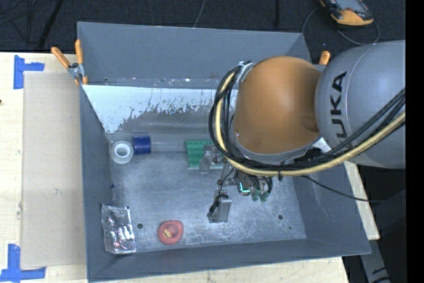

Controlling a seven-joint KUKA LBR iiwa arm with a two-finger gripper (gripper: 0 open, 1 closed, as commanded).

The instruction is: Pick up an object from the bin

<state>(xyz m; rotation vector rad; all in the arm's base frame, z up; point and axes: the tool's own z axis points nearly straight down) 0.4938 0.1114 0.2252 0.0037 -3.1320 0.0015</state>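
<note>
Over the bare floor of the grey bin [159,189], right of its middle, the gripper [220,207] hangs low beneath the arm's orange cover [278,106], pointing straight down, likely so that it can come at a thing from above. Whether it is open or closed cannot be told from this angle, and nothing can be seen held in it.

Two things lie nearest. A small red disc [171,231] lies flat near the front wall, to the gripper's lower left and apart from it. A green ridged block [196,152] sits by the foot of the back wall, up and to the left. Which of them it is meant for cannot be said.

Further left are a blue cylinder [141,144] just beside a white ring [122,152], and a crinkled foil packet [118,228] in the front left corner. All lie singly, not heaped, which should leave room round any of them for a grasp
</note>
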